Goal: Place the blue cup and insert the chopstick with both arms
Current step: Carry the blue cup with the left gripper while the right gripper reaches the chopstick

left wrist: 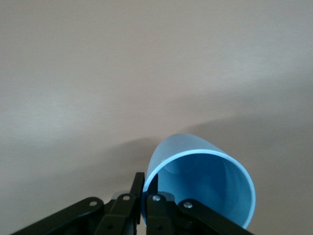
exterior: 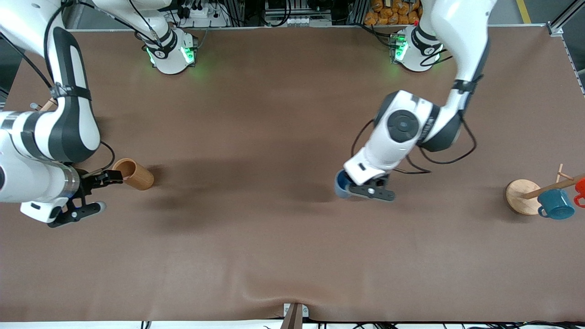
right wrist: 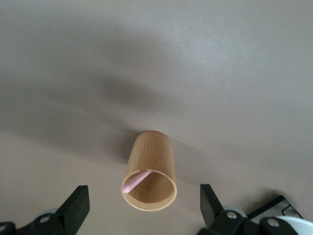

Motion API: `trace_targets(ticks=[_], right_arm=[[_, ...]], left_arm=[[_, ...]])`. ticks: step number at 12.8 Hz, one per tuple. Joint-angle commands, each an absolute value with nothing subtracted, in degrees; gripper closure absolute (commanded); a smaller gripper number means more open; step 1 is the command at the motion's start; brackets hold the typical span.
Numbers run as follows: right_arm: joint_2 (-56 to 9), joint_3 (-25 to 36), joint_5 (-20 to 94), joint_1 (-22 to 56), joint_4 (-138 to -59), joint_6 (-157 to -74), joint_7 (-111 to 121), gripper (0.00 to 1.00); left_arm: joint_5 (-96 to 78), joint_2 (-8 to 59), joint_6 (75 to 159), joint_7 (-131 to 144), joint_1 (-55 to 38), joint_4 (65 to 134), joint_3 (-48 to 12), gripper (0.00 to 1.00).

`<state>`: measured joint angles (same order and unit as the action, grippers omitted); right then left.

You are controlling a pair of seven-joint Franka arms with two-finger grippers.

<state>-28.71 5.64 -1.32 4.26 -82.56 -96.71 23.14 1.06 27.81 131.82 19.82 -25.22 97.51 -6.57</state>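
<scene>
Mid-placement: left pincer (exterior: 365,188) clamped on the rim of the blue cup (left wrist: 205,183), smooth matte plastic, over the middle of the brown cloth tabletop (exterior: 256,246). Right pincer (exterior: 93,192) spread wide, empty, beside the wooden cylinder holder (right wrist: 149,171), with the thin pale-pink chopstick (right wrist: 135,181) inside. Next, probably: setting the cup down upright, then gripping the chopstick.

From my console: the blue cup (left wrist: 205,188), smooth matt plastic, sits clamped in the left tool (left wrist: 145,196), whose fingers look like black hard plastic or metal. A pale-wood holder (right wrist: 149,171), fine-grained and satin, contains the matt pink chopstick (right wrist: 135,180). The table (exterior: 256,246) wears a brown, slightly wrinkled matt cloth. I see glossy white arm shells and a glazed-looking teal mug (exterior: 556,204).
</scene>
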Motion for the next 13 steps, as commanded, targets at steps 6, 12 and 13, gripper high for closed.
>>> trace_targets(ticks=[6, 12, 13], right_arm=[[-32.1, 5.3, -1.1, 4.7, -80.7, -95.4, 24.8, 0.0], [-31.6, 5.3, -1.0, 4.7, -80.6, -92.1, 24.7, 0.38], [-31.7, 5.3, -1.1, 4.7, -80.6, -92.2, 24.7, 0.39]], left_arm=[[3.5, 32.1, 130.6, 37.8, -36.6, 94.7, -6.0, 1.0], [3.6, 35.0, 130.4, 42.6, -40.9, 94.8, -5.7, 1.0], [3.6, 35.0, 129.2, 43.3, -41.0, 94.7, -5.8, 1.0]])
